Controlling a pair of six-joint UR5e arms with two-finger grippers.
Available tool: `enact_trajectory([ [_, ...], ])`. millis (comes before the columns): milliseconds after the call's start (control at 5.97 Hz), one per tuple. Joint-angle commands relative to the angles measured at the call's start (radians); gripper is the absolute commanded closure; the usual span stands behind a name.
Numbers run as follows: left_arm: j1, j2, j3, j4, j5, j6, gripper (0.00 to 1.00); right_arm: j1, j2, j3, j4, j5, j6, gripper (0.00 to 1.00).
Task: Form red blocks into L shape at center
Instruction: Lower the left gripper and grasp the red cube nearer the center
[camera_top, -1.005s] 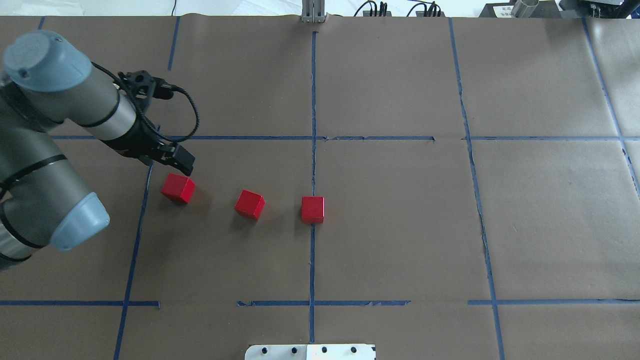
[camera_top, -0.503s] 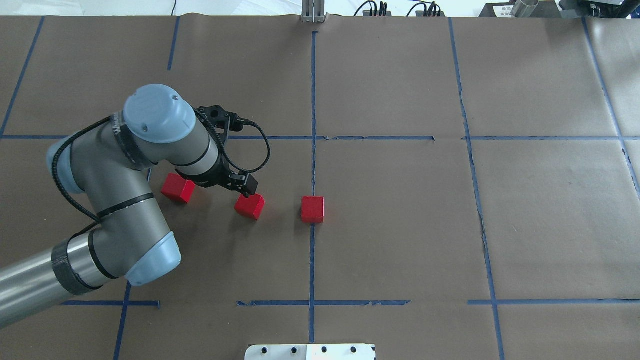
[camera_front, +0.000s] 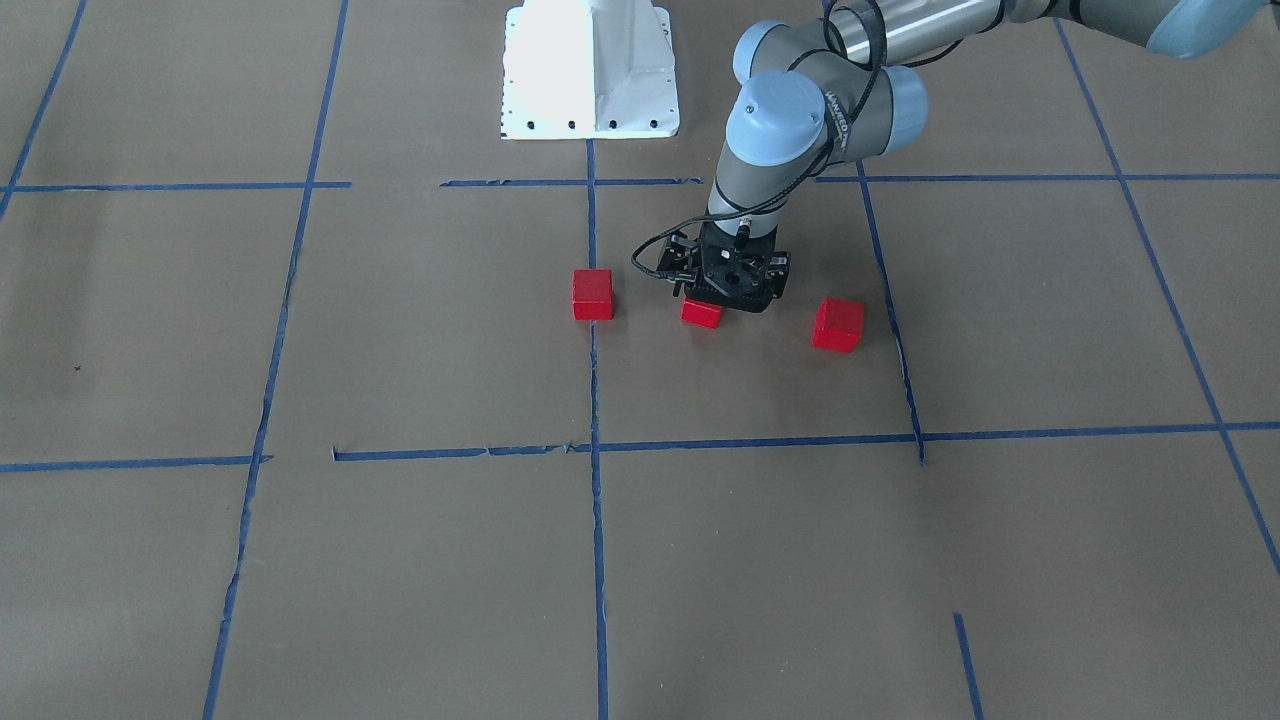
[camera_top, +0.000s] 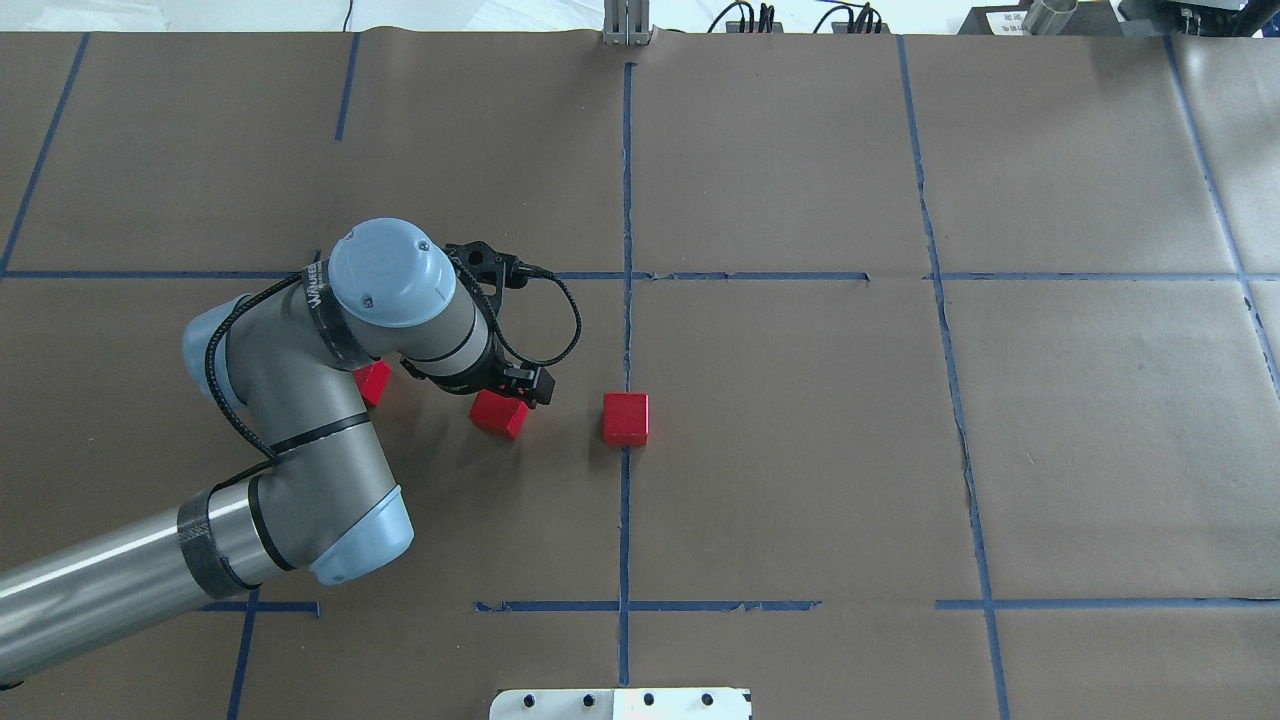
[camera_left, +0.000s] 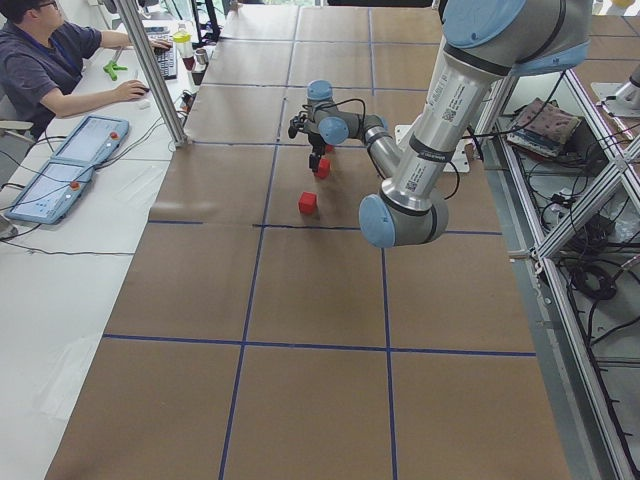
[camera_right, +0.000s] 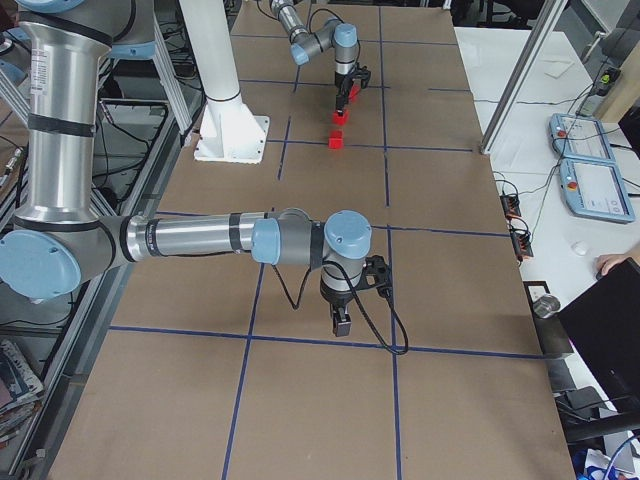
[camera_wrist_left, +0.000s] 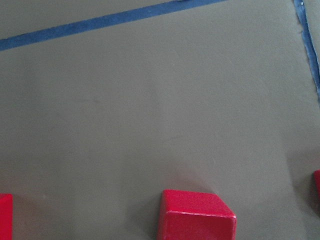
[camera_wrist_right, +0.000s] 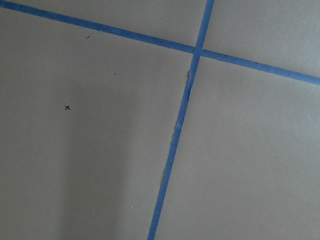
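- A small bright red matte cube (camera_top: 625, 418) sits on the long blue tape line (camera_top: 626, 200) crossing the brown paper centre (camera_top: 760, 430).
- Near the line, on the robot's left, a second red cube (camera_top: 498, 414) lies under the left gripper (camera_top: 522, 388); its jaw width is unreadable.
- Farther out from the line lies the third red cube (camera_front: 838, 324).
- Farthest from the line is the right gripper (camera_right: 340, 322); its jaws are unreadable.

Left tool (camera_top: 525, 388) and right tool (camera_right: 340, 324) pointed downward
The left arm (camera_top: 300, 420) is folded in from 8 o'clock; the right arm (camera_right: 200, 238) is stretched low.
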Motion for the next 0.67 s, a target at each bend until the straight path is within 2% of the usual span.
enact_trajectory([
  [0,0.019,-0.012,0.048,-0.026,0.001,-0.008,0.00,0.000,0.000,-0.003,0.000,0.000,0.000,0.00],
  [168,0.022,-0.012,0.059,-0.026,0.001,-0.008,0.09,0.000,0.000,-0.006,0.000,0.000,0.001,0.00],
  [335,0.022,-0.014,0.059,-0.027,0.001,-0.008,0.27,0.000,0.000,-0.006,0.000,0.000,0.000,0.00],
  [503,0.022,-0.015,0.059,-0.024,0.001,-0.010,0.50,0.000,0.000,-0.007,-0.002,0.000,0.000,0.00],
])
